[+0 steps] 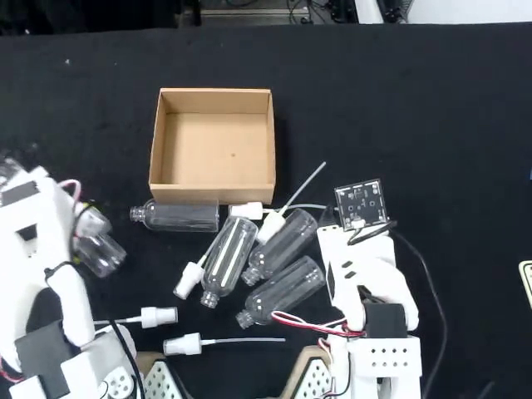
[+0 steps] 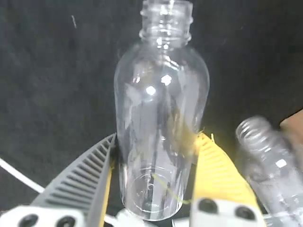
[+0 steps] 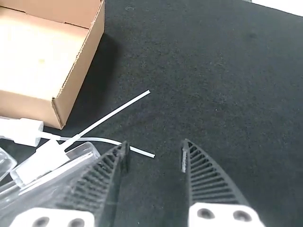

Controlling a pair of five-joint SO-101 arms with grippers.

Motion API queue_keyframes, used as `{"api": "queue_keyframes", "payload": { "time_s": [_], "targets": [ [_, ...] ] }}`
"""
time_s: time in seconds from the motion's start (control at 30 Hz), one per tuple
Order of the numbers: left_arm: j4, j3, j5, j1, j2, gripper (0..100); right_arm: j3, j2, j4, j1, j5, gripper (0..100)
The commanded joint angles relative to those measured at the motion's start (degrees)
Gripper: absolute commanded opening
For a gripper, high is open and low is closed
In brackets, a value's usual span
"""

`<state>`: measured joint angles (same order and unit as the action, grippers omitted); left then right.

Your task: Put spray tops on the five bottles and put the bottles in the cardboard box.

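My left gripper (image 2: 154, 189) is shut on a clear, capless bottle (image 2: 161, 109), its fingers pressed against the base; in the high view that bottle (image 1: 101, 249) lies at the table's left beside the left arm. The empty cardboard box (image 1: 214, 100) stands at the back centre. In front of it lie several more capless bottles (image 1: 226, 258). White spray tops with long tubes are scattered among them (image 1: 158, 316). My right gripper (image 3: 154, 153) hangs open over bare cloth, right of a spray top (image 3: 21, 130) and the box's corner (image 3: 78, 80).
A second bottle (image 2: 270, 161) lies close beside the held one. Two thin tubes (image 3: 113, 111) stretch across the cloth just ahead of the right fingers. The black cloth to the right of the box and the arms is free.
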<state>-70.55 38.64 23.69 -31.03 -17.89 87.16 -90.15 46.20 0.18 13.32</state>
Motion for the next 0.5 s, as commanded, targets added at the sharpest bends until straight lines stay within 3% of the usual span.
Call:
{"api": "queue_keyframes", "payload": {
  "time_s": [0.0,0.27,0.47],
  "targets": [
    [0.3,-8.2,-15.1,-6.0,-0.3,18,-0.4,-1.9,0.1,-0.7,0.4,15.9],
    [0.3,-7.8,-65.5,-24.5,-0.3,18,-0.4,-1.9,0.2,-0.9,0.0,15.9],
    [0.9,-2.7,-90.5,-33.6,-0.3,18,-0.4,-1.9,0.2,-1.0,0.0,15.9]
  ]
}}
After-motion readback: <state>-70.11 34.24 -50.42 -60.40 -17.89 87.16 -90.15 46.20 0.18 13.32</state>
